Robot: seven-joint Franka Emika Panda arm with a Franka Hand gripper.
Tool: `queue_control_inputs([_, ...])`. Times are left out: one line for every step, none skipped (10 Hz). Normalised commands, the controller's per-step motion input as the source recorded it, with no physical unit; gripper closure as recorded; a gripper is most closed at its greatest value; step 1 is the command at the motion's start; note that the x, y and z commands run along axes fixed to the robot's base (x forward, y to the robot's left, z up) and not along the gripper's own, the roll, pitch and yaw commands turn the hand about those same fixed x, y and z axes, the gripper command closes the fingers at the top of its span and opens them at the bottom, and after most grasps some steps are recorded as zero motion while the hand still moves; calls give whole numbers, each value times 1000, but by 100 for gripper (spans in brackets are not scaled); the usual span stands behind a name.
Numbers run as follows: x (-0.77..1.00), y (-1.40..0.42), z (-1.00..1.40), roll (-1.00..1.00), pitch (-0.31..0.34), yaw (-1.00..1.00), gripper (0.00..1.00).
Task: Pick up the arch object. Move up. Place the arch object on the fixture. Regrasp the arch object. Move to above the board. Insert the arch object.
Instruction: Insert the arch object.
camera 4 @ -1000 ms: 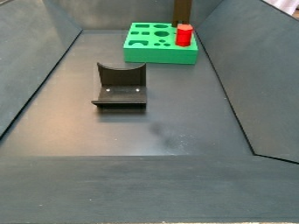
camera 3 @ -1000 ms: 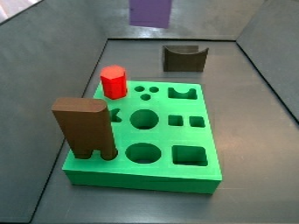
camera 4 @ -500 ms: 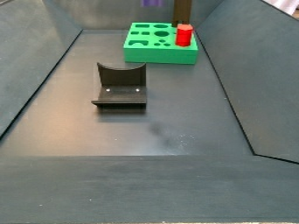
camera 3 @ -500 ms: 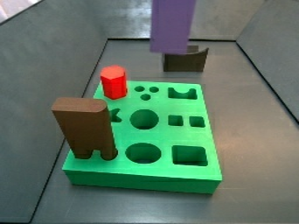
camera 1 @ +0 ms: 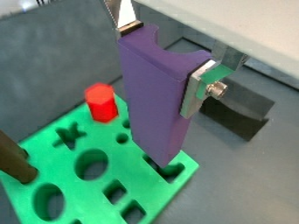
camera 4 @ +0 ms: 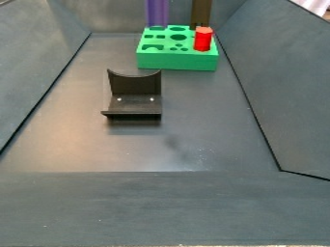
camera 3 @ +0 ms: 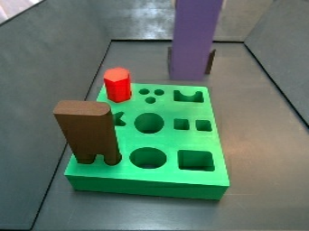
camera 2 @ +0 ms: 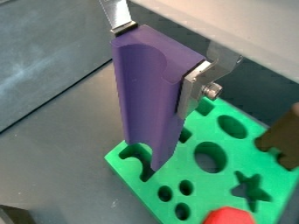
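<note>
The gripper (camera 1: pixel 163 54) is gripping the arch (camera 1: pixel 156 96) upright, jaws closed on its upper sides, hanging it just above the board (camera 1: pixel 82 179) so its lower end is lining up with the arch-shaped hole at the edge.

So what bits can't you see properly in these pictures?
- The gripper: cut off by the top edge in both side views; only its fingers show in the wrist views.
- The arch object: its top is cut off in both side views, and its lower end hides part of the board hole beneath it in the wrist views.
- The fixture: mostly hidden behind the arch object in a side view.
- The tall brown block: cut off at the top edge.
</note>
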Motion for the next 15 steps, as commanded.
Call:
queue_control_inputs([483, 14, -483, 14, 0, 34, 100])
queue_control_inputs([257, 40, -297, 0, 0, 0, 100])
queue_control_inputs([171, 117, -209, 0, 10, -6, 100])
queue_control_inputs([0, 137, -134, 0, 0, 0, 100])
queue_control_inputs([0, 51, -134, 0, 0, 0, 100])
queue_control_inputs([0, 0, -117, 0, 0, 0, 100])
queue_control_inputs([0, 0, -106, -47, 0, 0, 100])
queue_control_inputs([0, 9, -317, 0, 0, 0, 100])
queue_control_inputs([0, 177, -246, 0, 0, 0, 100])
queue_control_inputs([0, 166, -223, -31, 0, 0, 100])
queue_control_inputs([0, 9, -254, -110, 0, 6, 100])
queue_control_inputs([0, 0, -237, -130, 0, 0, 100])
queue_control_inputs([0, 0, -169, -154, 0, 0, 100])
queue_control_inputs([9, -37, -97, -139, 0, 0, 100])
queue_control_inputs([0, -11, -97, -190, 0, 0, 100])
